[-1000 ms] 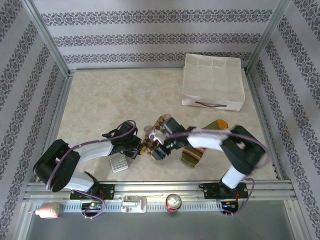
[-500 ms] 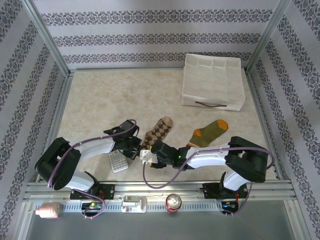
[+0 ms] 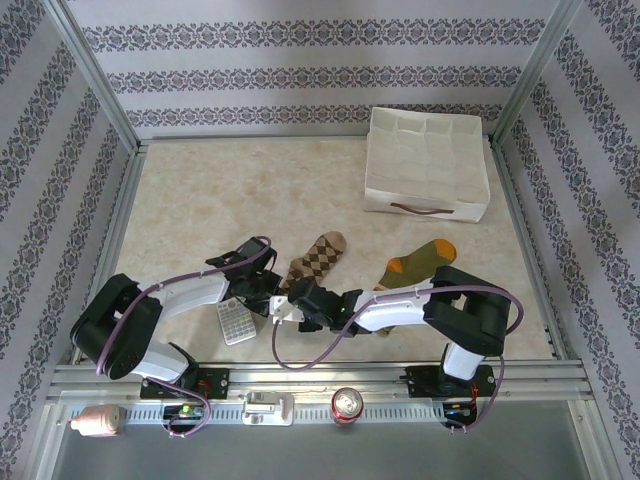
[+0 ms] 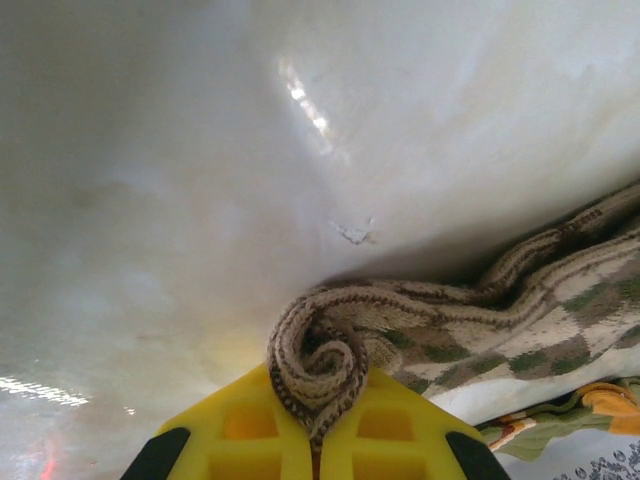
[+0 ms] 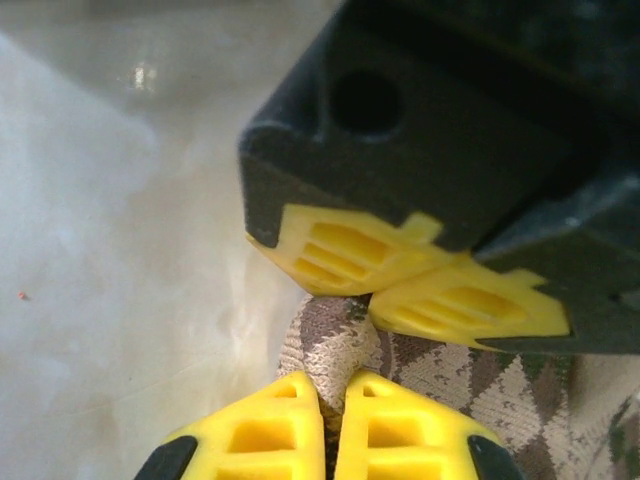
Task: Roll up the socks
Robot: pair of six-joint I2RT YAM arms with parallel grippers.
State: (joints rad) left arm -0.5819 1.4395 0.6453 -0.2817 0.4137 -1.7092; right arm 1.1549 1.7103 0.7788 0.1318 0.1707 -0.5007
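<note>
**Right gripper [image 3: 288, 303] down at the cuff, pinched shut**

Set against the frame a second back, the right arm has left its earlier pose over the socks. It still lies low across the near table [image 3: 200, 200], with its claw at the cuff end of the argyle sock [image 3: 316, 256]. Its fingers stood part open then and are closed now. The left gripper [image 3: 266, 290] has barely shifted. The olive sock [image 3: 420, 262], which was partly under the arm, lies flat and unrolled just right of the argyle one.

Right wrist view: both yellow fingers are clamped on a fold of argyle cuff. The left gripper's fingertips sit directly opposite, close to touching.

Left wrist view: the left claw is also shut on the cuff, where the fabric has curled into a small tight spiral at the fingertips. The rest of the sock trails flat to the right.

Judgement: the step in hand is starting the roll at the cuff.
- Keep both pinches level on the same edge and turn them together, so the spiral grows evenly toward the toe.
- Hold the roll low on the table so the loose leg neither lifts nor drags.
- Avoid pulling the claws apart, which would likely unwind the curl.
- The fingertips are crowded, so leave a little room to avoid a clash.
- The calculator [image 3: 236, 323] sits just beside the left gripper, so wrist turns need care.
- The olive sock's edge lies near and could get caught in the roll.
</note>
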